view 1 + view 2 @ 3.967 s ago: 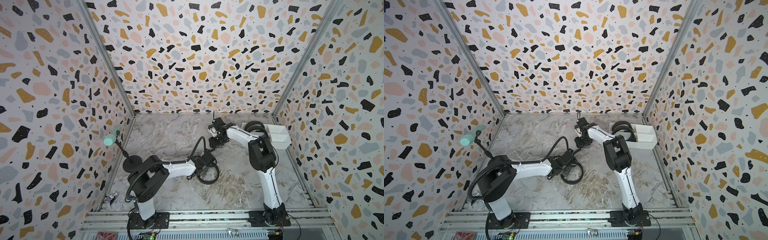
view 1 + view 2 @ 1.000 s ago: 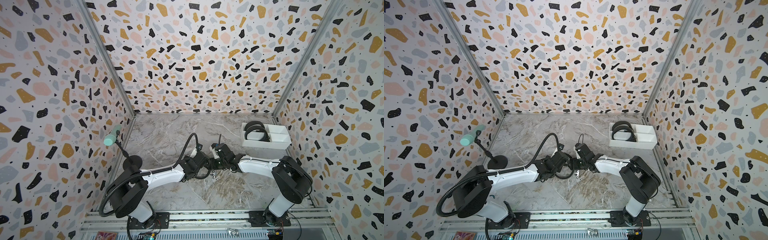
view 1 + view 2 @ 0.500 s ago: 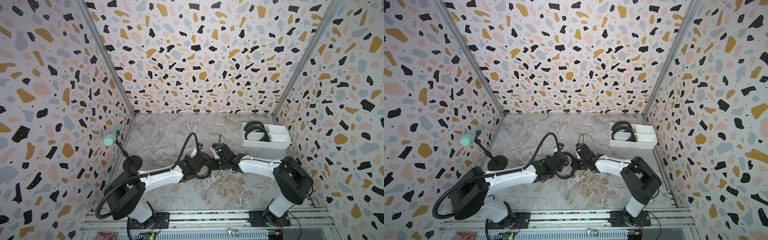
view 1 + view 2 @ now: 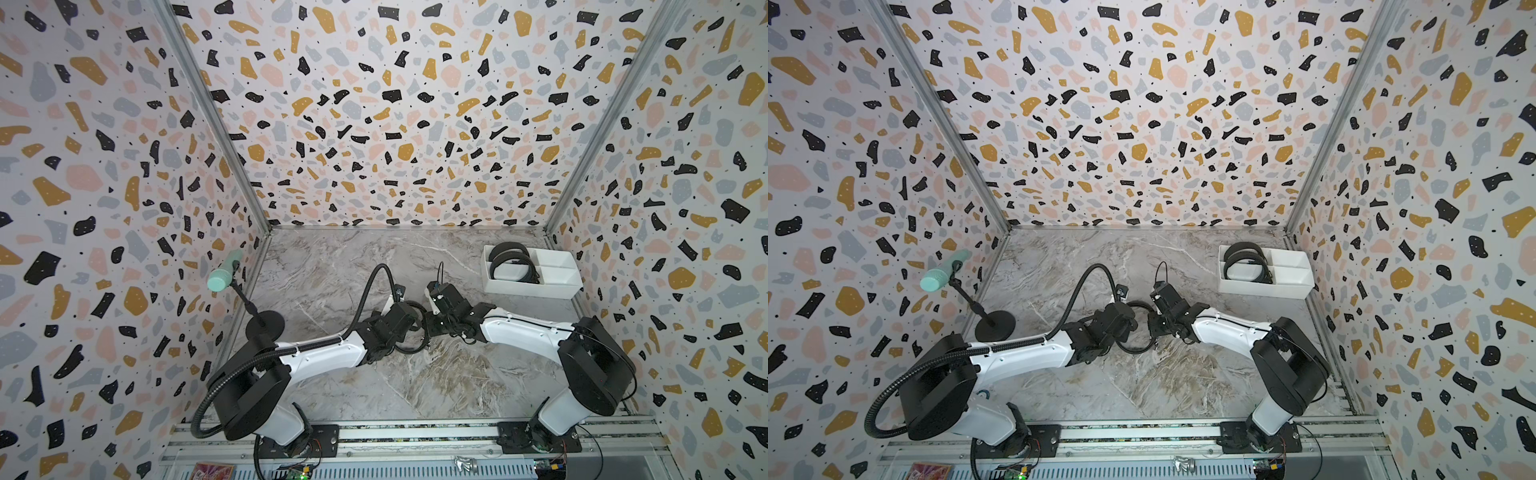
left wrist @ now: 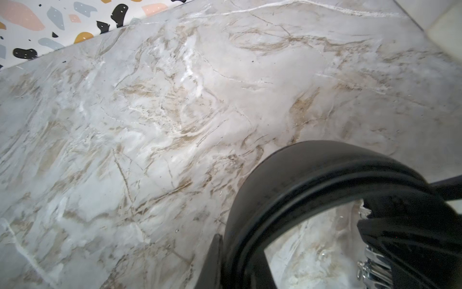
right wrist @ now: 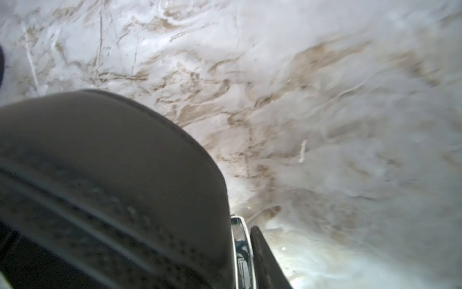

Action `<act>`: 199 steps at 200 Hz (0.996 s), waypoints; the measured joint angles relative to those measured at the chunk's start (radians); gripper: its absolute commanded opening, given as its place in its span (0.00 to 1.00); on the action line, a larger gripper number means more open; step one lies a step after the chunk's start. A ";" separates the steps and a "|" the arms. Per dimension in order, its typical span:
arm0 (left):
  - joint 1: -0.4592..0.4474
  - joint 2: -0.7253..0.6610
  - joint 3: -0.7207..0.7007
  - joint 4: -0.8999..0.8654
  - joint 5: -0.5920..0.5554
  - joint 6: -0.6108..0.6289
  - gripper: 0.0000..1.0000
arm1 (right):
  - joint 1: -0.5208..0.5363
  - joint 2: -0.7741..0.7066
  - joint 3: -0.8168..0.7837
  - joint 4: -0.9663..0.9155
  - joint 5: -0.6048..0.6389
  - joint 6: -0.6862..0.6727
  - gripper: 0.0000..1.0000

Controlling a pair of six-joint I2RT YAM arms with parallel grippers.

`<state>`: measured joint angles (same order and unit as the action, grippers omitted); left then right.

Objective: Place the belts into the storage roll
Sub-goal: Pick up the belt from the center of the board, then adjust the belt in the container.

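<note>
Two belts (image 4: 508, 247) are in the storage roll (image 4: 552, 271). The third belt (image 5: 312, 175), away from it, meets the left gripper (image 4: 415, 322) and right gripper (image 4: 434, 326). Both have it between their fingers.

You get bright, even overhead light in both top views, with only faint soft shadows on the marble table (image 4: 374, 257). The walls (image 4: 395, 124) stretch toward the edges from the wide-angle lens. Your left wrist view is sharp on the table, but the close belt (image 5: 312, 180) is soft and its buckle (image 5: 375, 267) glares. Your right wrist view is smeared all over. There the belt (image 6: 112, 162) is out of focus and washed grey, the table is streaked, and there's a bright patch beside the buckle.
</note>
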<state>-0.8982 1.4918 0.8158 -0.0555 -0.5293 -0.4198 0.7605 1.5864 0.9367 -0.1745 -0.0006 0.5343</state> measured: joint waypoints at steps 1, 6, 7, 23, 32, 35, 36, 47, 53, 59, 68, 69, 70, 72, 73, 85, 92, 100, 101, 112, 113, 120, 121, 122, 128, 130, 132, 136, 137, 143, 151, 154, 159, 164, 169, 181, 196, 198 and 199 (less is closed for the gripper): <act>0.000 0.000 0.000 0.003 0.002 -0.005 0.33 | -0.001 -0.001 0.000 -0.002 0.004 -0.002 0.00; 0.000 -0.005 0.000 0.008 0.007 -0.009 0.39 | -0.007 -0.008 0.000 -0.012 0.020 -0.012 0.00; 0.000 -0.005 -0.001 0.009 0.009 -0.010 0.40 | -0.008 -0.009 0.000 -0.014 0.022 -0.014 0.00; 0.002 -0.026 -0.003 0.029 0.039 -0.027 0.56 | -0.036 -0.039 -0.002 -0.033 0.079 -0.050 0.00; 0.002 -0.045 -0.004 0.039 0.058 -0.033 0.63 | -0.053 -0.066 -0.010 -0.035 0.119 -0.076 0.00; 0.002 -0.051 -0.004 0.042 0.062 -0.038 0.65 | -0.060 -0.077 -0.014 -0.033 0.133 -0.084 0.00; 0.002 -0.052 -0.004 0.042 0.063 -0.038 0.66 | -0.061 -0.079 -0.016 -0.033 0.135 -0.086 0.00; 0.002 -0.080 -0.004 0.056 0.086 -0.043 0.72 | -0.089 -0.128 -0.042 -0.028 0.179 -0.117 0.00; 0.002 -0.095 -0.004 0.066 0.101 -0.047 0.75 | -0.105 -0.154 -0.056 -0.026 0.194 -0.134 0.00; 0.002 -0.108 -0.004 0.074 0.111 -0.048 0.77 | -0.123 -0.183 -0.071 -0.022 0.209 -0.151 0.00; 0.002 -0.126 -0.004 0.086 0.125 -0.049 0.80 | -0.150 -0.224 -0.093 -0.013 0.233 -0.180 0.00; 0.002 -0.127 -0.004 0.086 0.125 -0.049 0.80 | -0.152 -0.227 -0.095 -0.013 0.235 -0.182 0.00; 0.002 -0.130 -0.004 0.087 0.126 -0.050 0.80 | -0.156 -0.232 -0.098 -0.011 0.240 -0.183 0.00; 0.002 -0.134 -0.004 0.087 0.127 -0.049 0.81 | -0.162 -0.242 -0.102 -0.011 0.249 -0.195 0.00; 0.002 -0.137 -0.004 0.087 0.127 -0.049 0.81 | -0.164 -0.245 -0.104 -0.011 0.253 -0.199 0.00; 0.002 -0.157 -0.004 0.087 0.129 -0.051 0.84 | -0.199 -0.297 -0.128 -0.011 0.307 -0.243 0.00; 0.002 -0.165 -0.004 0.087 0.128 -0.053 0.85 | -0.219 -0.323 -0.138 -0.011 0.338 -0.272 0.00; 0.002 -0.173 -0.004 0.087 0.128 -0.053 0.87 | -0.247 -0.354 -0.148 -0.009 0.369 -0.308 0.00; 0.002 -0.174 -0.004 0.087 0.128 -0.053 0.87 | -0.253 -0.359 -0.149 -0.008 0.374 -0.315 0.00; 0.002 -0.178 -0.004 0.087 0.127 -0.055 0.88 | -0.297 -0.399 -0.159 -0.002 0.405 -0.363 0.00; 0.002 -0.178 -0.004 0.087 0.127 -0.055 0.88 | -0.304 -0.405 -0.161 -0.002 0.409 -0.369 0.00; 0.002 -0.179 -0.006 0.087 0.127 -0.056 0.89 | -0.336 -0.431 -0.165 0.005 0.423 -0.400 0.00; 0.002 -0.179 -0.006 0.087 0.126 -0.056 0.89 | -0.340 -0.433 -0.166 0.006 0.423 -0.404 0.00; 0.002 -0.179 -0.006 0.087 0.127 -0.056 0.89 | -0.343 -0.436 -0.166 0.007 0.423 -0.407 0.00; 0.002 -0.178 -0.008 0.087 0.126 -0.056 0.90 | -0.376 -0.457 -0.167 0.016 0.438 -0.434 0.00; 0.002 -0.177 -0.009 0.087 0.126 -0.056 0.90 | -0.385 -0.463 -0.168 0.019 0.443 -0.443 0.00; 0.002 -0.177 -0.010 0.087 0.126 -0.056 0.90 | -0.397 -0.469 -0.168 0.024 0.447 -0.454 0.00; 0.002 -0.175 -0.011 0.087 0.125 -0.056 0.91 | -0.415 -0.478 -0.168 0.032 0.455 -0.468 0.00; 0.002 -0.175 -0.011 0.087 0.125 -0.056 0.91 | -0.422 -0.481 -0.169 0.035 0.458 -0.474 0.00; 0.002 -0.171 -0.014 0.087 0.124 -0.056 0.91 | -0.449 -0.494 -0.169 0.053 0.471 -0.500 0.00; 0.002 -0.164 -0.019 0.088 0.124 -0.056 0.91 | -0.488 -0.510 -0.170 0.081 0.488 -0.535 0.00; 0.002 -0.160 -0.020 0.087 0.124 -0.056 0.91 | -0.502 -0.513 -0.171 0.091 0.493 -0.546 0.00; 0.002 -0.155 -0.023 0.088 0.124 -0.056 0.92 | -0.529 -0.518 -0.172 0.114 0.497 -0.566 0.00; 0.002 -0.149 -0.024 0.087 0.124 -0.056 0.92 | -0.557 -0.521 -0.172 0.134 0.502 -0.584 0.00; 0.002 -0.142 -0.025 0.087 0.124 -0.056 0.92 | -0.582 -0.521 -0.174 0.157 0.504 -0.601 0.00; 0.002 -0.125 -0.025 0.088 0.124 -0.055 0.92 | -0.643 -0.518 -0.180 0.212 0.503 -0.642 0.00; 0.002 -0.109 -0.025 0.088 0.125 -0.051 0.92 | -0.727 -0.505 -0.191 0.296 0.494 -0.697 0.00; 0.002 -0.107 -0.025 0.088 0.125 -0.051 0.92 | -0.737 -0.503 -0.192 0.309 0.492 -0.705 0.00; 0.002 -0.106 -0.025 0.088 0.125 -0.051 0.92 | -0.745 -0.500 -0.193 0.320 0.490 -0.710 0.00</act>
<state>-0.8959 1.3857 0.7906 0.0326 -0.4042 -0.4706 0.0151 1.0859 0.7433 0.1452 0.4892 -0.1757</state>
